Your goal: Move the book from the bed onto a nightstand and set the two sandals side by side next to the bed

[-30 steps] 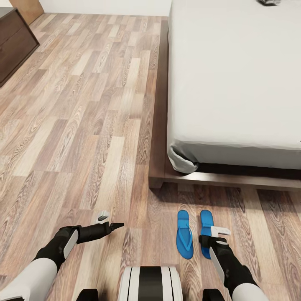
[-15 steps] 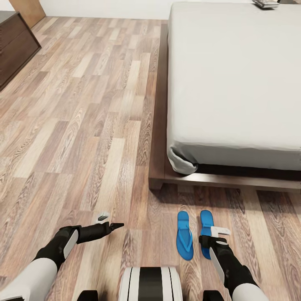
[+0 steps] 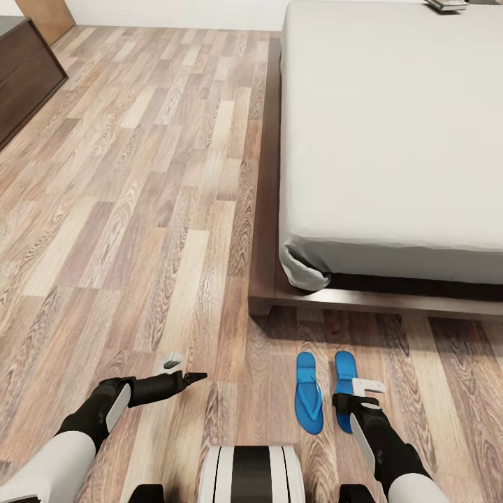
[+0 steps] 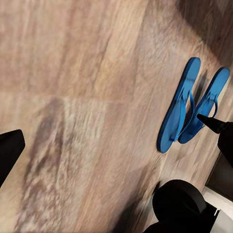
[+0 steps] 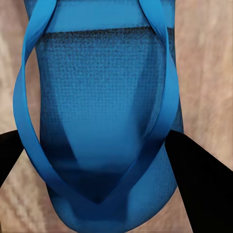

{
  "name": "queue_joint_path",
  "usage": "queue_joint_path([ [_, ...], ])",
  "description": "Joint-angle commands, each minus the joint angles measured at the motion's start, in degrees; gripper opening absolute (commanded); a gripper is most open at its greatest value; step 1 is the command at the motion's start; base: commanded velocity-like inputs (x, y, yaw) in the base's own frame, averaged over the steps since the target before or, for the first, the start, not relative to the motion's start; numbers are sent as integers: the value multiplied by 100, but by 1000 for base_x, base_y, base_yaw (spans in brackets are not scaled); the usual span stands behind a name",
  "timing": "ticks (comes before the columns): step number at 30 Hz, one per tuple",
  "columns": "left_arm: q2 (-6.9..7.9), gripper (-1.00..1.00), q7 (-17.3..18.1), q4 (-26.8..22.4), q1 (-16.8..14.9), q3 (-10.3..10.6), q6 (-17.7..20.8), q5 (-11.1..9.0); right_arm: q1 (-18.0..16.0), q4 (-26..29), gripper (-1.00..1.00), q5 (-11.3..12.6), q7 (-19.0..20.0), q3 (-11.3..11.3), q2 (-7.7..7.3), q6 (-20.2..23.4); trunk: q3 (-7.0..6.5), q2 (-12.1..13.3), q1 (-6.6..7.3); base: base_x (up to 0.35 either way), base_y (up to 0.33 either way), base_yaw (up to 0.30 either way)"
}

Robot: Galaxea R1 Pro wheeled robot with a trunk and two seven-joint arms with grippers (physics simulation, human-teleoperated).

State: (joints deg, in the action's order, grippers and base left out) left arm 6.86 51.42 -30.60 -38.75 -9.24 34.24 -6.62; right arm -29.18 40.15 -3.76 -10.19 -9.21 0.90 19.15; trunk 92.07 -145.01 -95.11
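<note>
Two blue sandals lie side by side on the wood floor just before the foot of the bed: the left sandal and the right sandal. My right gripper hangs open over the right sandal, one black finger on either side of it. My left gripper is open above bare floor, left of the pair. The book lies at the far end of the mattress, cut by the picture's edge.
A dark-brown wooden cabinet stands at the far left beside a brown door; I cannot tell whether it is a nightstand. The bed's dark platform edge juts out past the mattress. Wide plank floor stretches left of the bed.
The head view has shifted very slightly, so the book sits a touch differently at the top edge. Arms, grippers and sandals have not moved.
</note>
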Motion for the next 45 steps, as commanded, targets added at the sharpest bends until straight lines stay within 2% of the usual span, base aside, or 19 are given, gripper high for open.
queue_joint_path([
  [1, 0, 100, 8, 1, -2, -8, 39, -24, -1, 10, -100, -37, 9, -20, 6, 36, 3, -1, 1, 0, 0, 0],
  [16, 0, 100, 8, 3, -1, -8, 39, -24, 0, 10, -100, -39, 8, -20, 11, 36, 3, -1, 1, 0, 0, 0],
  [17, 0, 100, 8, 3, -1, -8, 39, -24, 0, 10, 100, -38, 8, -20, 13, 36, 3, -1, 1, 0, 0, 0],
  [32, 0, 100, 8, 5, -1, -8, 39, -24, 0, 19, 100, -37, 9, -20, 6, 74, 3, -1, 1, 0, 0, 0],
  [45, 0, 100, 8, 2, -1, -8, 39, -24, 0, 24, 100, -37, 9, -13, 6, 88, -285, 16, 34, 0, 0, 0],
])
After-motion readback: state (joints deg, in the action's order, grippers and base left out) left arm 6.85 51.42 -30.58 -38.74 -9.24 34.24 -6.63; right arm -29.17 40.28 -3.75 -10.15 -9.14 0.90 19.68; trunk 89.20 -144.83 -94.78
